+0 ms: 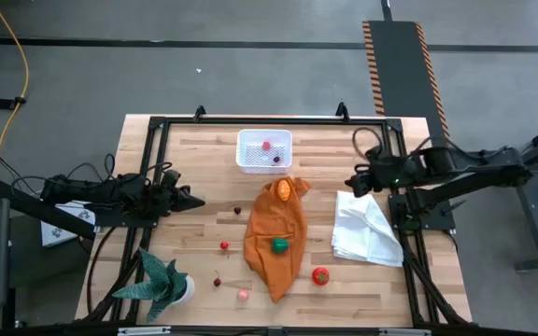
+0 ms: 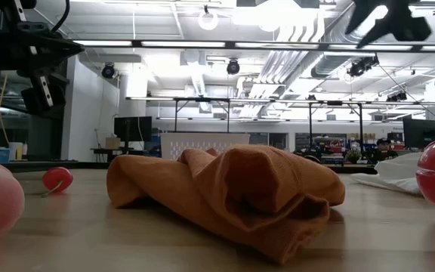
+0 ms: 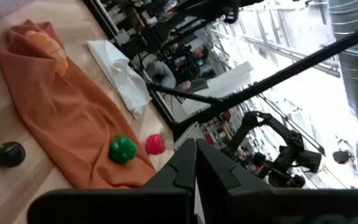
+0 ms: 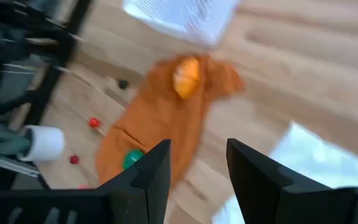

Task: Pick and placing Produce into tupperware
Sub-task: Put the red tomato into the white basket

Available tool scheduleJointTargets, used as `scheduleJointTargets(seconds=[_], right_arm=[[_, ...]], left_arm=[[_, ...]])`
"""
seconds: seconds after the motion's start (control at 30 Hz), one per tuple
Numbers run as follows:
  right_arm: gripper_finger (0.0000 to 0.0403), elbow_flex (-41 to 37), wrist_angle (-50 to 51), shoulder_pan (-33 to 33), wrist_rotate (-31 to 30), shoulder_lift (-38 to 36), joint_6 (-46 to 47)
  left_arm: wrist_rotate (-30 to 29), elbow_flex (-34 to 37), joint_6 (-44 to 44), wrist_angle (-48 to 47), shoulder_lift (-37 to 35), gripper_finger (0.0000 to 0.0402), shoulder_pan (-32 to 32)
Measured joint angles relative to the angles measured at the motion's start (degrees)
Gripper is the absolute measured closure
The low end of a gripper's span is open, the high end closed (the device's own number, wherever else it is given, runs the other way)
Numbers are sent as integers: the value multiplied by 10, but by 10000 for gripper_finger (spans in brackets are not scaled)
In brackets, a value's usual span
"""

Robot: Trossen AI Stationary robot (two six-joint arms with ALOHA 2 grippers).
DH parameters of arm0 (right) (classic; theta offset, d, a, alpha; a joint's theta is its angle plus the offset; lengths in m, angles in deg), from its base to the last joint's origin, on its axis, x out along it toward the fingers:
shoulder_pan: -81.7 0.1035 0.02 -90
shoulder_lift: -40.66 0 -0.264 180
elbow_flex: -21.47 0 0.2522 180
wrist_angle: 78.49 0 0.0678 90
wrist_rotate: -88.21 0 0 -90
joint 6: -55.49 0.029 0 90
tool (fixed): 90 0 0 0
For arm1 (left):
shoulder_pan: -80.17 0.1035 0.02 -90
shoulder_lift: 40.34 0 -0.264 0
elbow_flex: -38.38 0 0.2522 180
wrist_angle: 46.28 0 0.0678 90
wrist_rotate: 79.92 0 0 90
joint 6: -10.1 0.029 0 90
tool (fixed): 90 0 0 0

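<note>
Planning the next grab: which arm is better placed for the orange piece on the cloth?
Right, probably. The right gripper hangs open nearer the orange piece lying on the orange cloth; the left gripper is shut and farther off.

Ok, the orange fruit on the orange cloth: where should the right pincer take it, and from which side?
Probably from straight above, across its middle. The orange fruit sits on a raised fold at the end of the orange cloth nearest the tub, so a low side approach would likely snag fabric. The right pincer hangs open over the white cloth.
</note>
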Motion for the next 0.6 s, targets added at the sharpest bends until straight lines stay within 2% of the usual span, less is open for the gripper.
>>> scheduleJointTargets(seconds=[0.23, 0.43, 0.6], right_arm=[[259, 0, 27, 60, 0, 48, 116], [259, 0, -19, 109, -4, 94, 160], [259, 1, -72, 146, -41, 132, 183]], left_arm=[[2, 0, 0, 0, 0, 401, 0], [2, 0, 0, 0, 0, 401, 0], [8, 0, 8, 1, 0, 401, 0]])
